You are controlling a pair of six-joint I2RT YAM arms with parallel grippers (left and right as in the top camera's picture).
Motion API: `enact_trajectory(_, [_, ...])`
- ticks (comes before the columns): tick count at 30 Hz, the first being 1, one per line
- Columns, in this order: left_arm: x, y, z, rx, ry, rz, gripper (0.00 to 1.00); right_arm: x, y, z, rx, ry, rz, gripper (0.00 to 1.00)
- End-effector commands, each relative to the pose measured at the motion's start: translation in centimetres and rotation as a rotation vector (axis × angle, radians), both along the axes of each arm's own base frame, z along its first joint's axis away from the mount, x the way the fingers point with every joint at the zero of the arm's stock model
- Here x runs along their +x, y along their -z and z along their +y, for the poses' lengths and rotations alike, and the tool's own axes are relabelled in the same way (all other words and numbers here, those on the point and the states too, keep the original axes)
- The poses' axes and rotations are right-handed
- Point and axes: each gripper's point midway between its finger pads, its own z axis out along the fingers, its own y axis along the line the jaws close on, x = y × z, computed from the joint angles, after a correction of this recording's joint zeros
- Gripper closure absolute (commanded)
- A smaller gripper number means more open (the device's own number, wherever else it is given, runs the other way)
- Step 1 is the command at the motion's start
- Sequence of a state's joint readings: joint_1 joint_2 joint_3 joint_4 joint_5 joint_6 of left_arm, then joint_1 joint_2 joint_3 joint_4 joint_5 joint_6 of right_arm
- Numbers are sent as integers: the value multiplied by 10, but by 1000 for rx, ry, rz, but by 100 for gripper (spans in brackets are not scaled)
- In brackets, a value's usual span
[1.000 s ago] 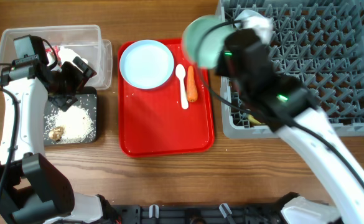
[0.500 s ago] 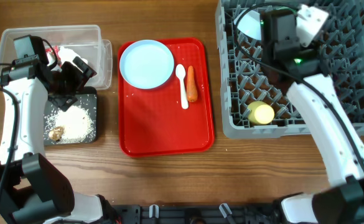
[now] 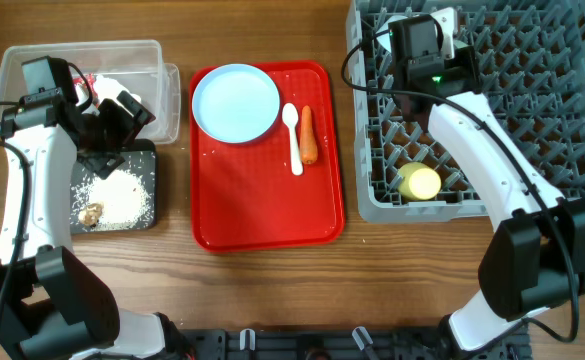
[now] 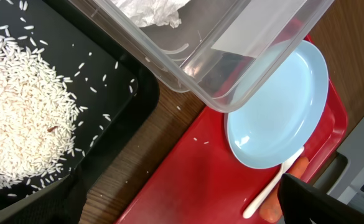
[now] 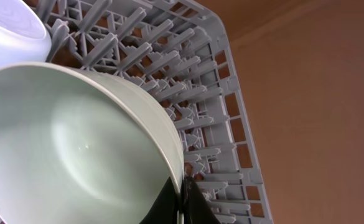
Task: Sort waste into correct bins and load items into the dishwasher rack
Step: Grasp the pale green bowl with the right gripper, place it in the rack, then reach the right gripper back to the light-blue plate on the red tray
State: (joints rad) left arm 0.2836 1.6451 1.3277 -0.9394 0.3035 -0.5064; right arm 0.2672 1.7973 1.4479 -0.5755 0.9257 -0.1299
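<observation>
Right end effector (image 5: 183, 194) pinching the green bowl (image 5: 76, 143) by the rim, held over the rack (image 5: 206, 93) beside the blue bowl (image 5: 7, 31). Ease it down between pegs, clear of that neighbour, before releasing. A second ago it hung by the red tray (image 3: 267, 215); now it's over the rack's far side.

No writing, label, brand or number can be read.

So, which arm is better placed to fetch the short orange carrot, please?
Probably left: the left gripper hangs open near the red tray; the right gripper clamps the pale green bowl over the grey rack.
</observation>
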Motion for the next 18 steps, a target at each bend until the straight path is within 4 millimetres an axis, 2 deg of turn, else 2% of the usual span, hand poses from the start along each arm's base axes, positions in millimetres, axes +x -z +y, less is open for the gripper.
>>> enact_trajectory(1, [2, -9, 4, 14, -3, -24, 0, 0, -1, 14, 18, 25, -63, 96])
enact_trajectory(3, [2, -9, 3, 14, -3, -24, 0, -2, -11, 6, -31, 72, -102, 96])
enact_trajectory(5, [2, -9, 3, 14, -3, -24, 0, -8, -30, -4, -128, 144, -161, 96])
enact_trajectory(9, [2, -9, 4, 14, -3, -24, 0, -12, -29, 11, -212, 58, -43, 96])
enact_trajectory(12, [2, -9, 3, 14, -3, -24, 0, -12, -28, 12, -233, 40, -11, 96])
enact_trajectory(14, [2, -9, 3, 14, -3, -24, 0, -21, -21, 14, -278, 8, 84, 96])
enact_trajectory(18, [2, -9, 3, 14, -3, -24, 0, -34, -12, 10, -251, 49, 92, 96])
